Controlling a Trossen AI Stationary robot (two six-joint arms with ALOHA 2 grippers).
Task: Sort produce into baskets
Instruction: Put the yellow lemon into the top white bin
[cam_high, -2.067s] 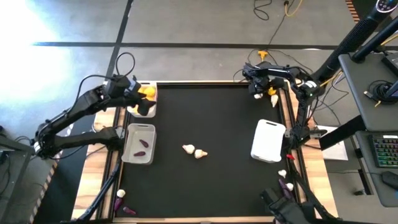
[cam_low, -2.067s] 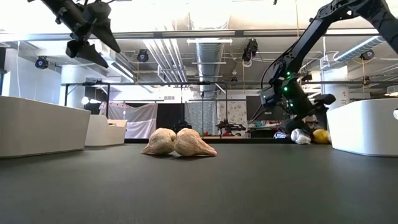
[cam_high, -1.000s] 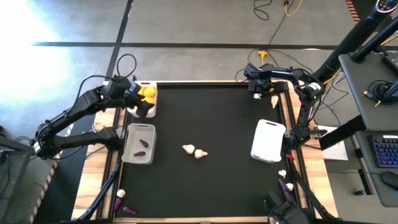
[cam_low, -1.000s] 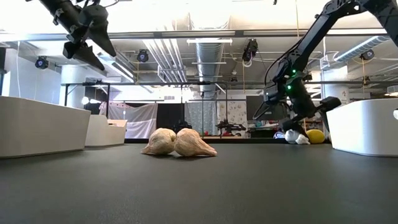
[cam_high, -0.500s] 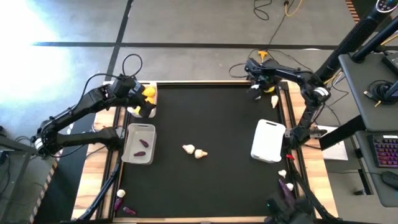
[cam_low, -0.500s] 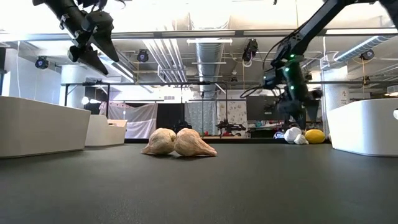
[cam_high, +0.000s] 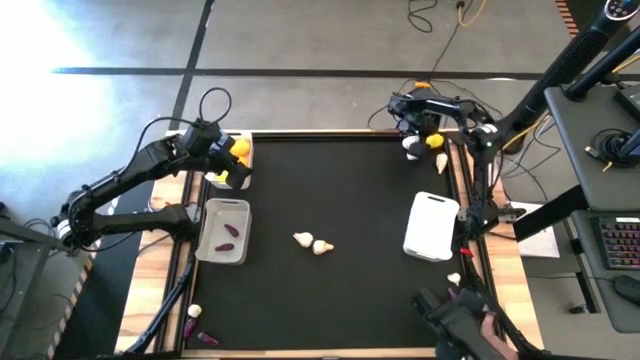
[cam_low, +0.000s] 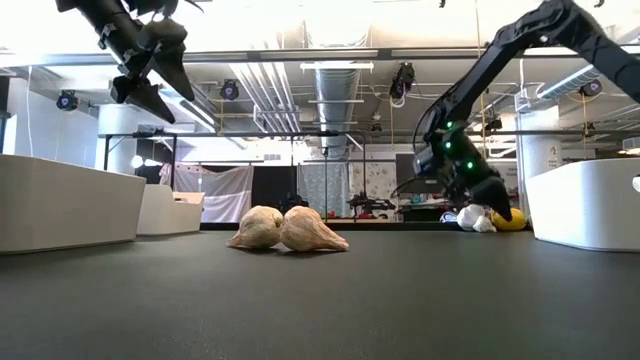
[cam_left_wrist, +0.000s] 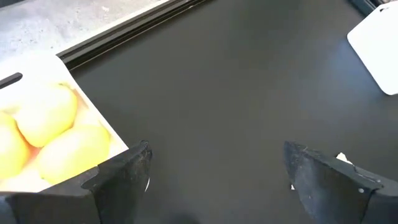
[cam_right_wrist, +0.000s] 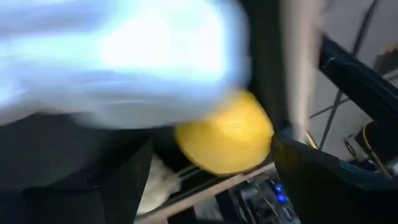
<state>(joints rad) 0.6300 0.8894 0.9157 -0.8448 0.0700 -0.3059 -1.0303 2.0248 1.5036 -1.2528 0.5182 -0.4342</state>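
Table: we see a black rectangular tabletop (cam_high: 340, 220) with a pale wooden rim, carrying everything below.
Left arm: our left gripper (cam_high: 222, 170) hangs over the far-left corner of the table, above the bin of citrus; in the left wrist view its dark fingers (cam_left_wrist: 124, 180) stand spread wide and released, with nothing between them.
Right arm: our right gripper (cam_high: 410, 125) is at the far-right corner of the table, low over the loose produce there; we cannot tell whether its jaws are parted or clenched.
Right bin: a white rounded rectangular plastic bin (cam_high: 431, 226) sits by the right edge, about midway along it.
Near-left bin: a second white plastic bin (cam_high: 210, 245) sits at the left edge and holds two dark purple elongated eggplants (cam_high: 229, 237).
Far-left bin: a third white plastic bin (cam_left_wrist: 37, 65) in the far-left corner holds round yellow-orange citrus fruits (cam_left_wrist: 46, 115).
Centre garlic: two white knobbly garlic bulbs (cam_high: 312, 242) lie touching each other near the middle of the table.
Far-right produce: one yellow citrus fruit (cam_high: 436, 143) lies just beside a white garlic bulb (cam_high: 412, 145), close to the right gripper.
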